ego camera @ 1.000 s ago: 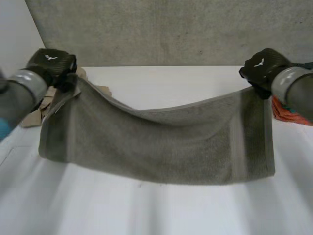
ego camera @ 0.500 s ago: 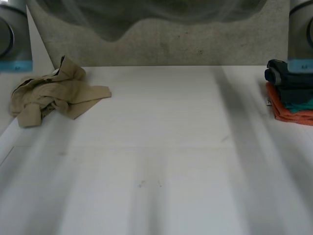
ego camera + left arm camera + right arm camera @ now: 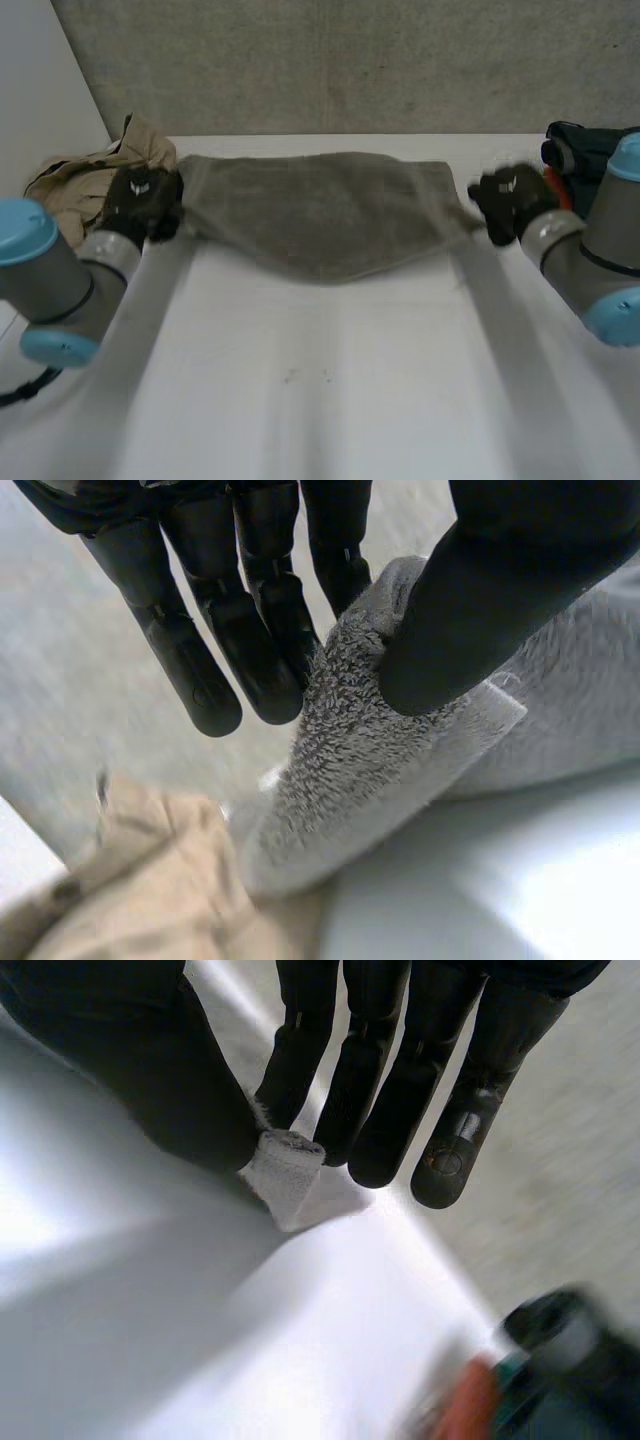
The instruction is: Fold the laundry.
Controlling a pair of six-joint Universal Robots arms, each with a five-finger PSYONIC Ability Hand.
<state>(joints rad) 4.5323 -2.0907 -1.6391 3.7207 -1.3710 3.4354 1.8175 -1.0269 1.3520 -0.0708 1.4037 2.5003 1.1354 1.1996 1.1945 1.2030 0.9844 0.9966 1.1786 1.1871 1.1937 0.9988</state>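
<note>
Grey towel (image 3: pixel 320 210) stretches between 2 hands above the white worktop (image 3: pixel 330 400); left hand (image 3: pixel 145 203) pinches 1 corner between thumb and fingers, right hand (image 3: pixel 508 200) pinches the opposite corner.

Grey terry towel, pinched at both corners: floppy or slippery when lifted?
Likely floppy: the grey terry towel bows between left hand and right hand. Probably grippy: coarse looped pile at the left pinch. Right hand pinches only a small corner tip, which may slip out.

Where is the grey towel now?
Head view: the grey towel spans the far side of the table, between the left hand and right hand, each pinching a corner.
</note>
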